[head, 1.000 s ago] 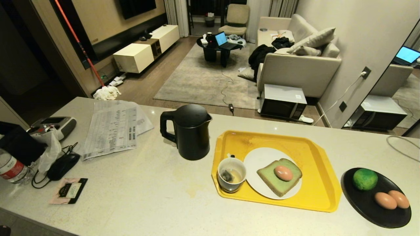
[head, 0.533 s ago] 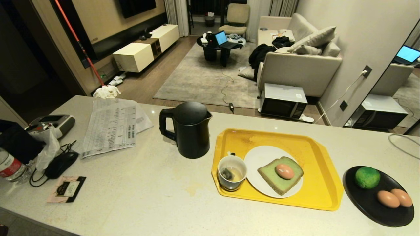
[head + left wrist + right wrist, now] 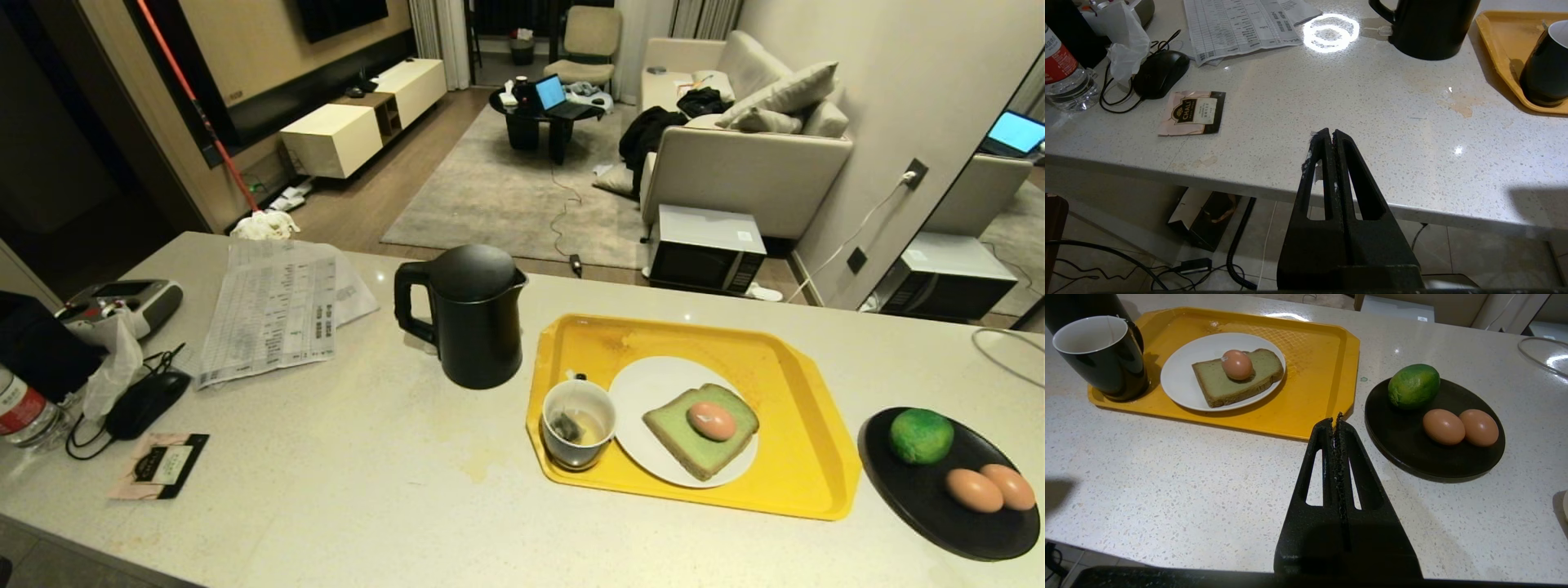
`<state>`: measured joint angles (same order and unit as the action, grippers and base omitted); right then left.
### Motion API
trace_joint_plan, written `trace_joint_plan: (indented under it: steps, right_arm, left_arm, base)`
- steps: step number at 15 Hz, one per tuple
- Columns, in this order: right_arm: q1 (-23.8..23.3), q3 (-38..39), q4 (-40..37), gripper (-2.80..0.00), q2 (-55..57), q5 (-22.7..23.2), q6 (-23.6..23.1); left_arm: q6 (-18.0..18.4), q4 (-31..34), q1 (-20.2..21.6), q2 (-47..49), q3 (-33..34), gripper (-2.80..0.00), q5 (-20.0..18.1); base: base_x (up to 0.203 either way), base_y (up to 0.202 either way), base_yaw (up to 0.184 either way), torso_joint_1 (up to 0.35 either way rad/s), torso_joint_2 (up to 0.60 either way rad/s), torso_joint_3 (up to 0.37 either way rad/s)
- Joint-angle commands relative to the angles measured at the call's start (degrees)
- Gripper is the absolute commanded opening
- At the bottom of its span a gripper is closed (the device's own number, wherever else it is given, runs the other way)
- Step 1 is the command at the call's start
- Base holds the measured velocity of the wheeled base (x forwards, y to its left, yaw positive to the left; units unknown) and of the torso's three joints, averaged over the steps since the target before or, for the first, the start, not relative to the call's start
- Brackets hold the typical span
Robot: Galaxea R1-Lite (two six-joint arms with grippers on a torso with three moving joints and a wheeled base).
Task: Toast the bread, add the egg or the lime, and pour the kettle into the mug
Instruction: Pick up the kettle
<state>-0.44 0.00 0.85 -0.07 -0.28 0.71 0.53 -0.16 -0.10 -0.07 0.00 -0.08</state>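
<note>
Yellow tray (image 3: 808, 457) holds meal together | egg (image 3: 712, 420) on bread (image 3: 690, 441), mug (image 3: 576, 423) at nine o'clock | both end effectors together, empty

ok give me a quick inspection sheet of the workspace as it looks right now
surface: pale speckled counter, a faint stain near the tray
job's things: bread on white plate with egg on top; mug with a tea bag inside, beside the plate on yellow tray; kettle upright, left of the tray; lime on black plate with two brown eggs
clutter: papers, mouse, sachet, bottle
grippers: left tool and right tool shut, empty, at the counter's near edge
cables: mouse cable on the counter
surroundings: living room, sofa, microwave on the floor
</note>
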Motion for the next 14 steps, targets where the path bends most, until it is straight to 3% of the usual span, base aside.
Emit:
trace_joint_plan:
  steps: [1,9,14]
  right_arm:
    - [0.0,0.18,0.03,-2.8,0.07,0.02,0.0]
    - [0.0,0.18,-0.5,-2.8,0.07,0.02,-0.18]
    - [0.0,0.18,-0.5,-2.8,0.07,-0.03,-0.18]
  left_arm:
    - [0.0,-0.02,0.01,-0.01,0.0,-2.8,-0.01]
    - [0.0,-0.02,0.01,-0.01,0.0,-2.8,0.08]
    - [0.0,-0.02,0.01,-0.01,0.0,-2.8,0.06]
  base:
    - [0.0,0.0,0.0,0.0,0.0,0.0]
    - [0.0,-0.004,0.006,-0.001,0.0,0.001]
    - [0.001,-0.007,0.115,0.0,0.0,0.003]
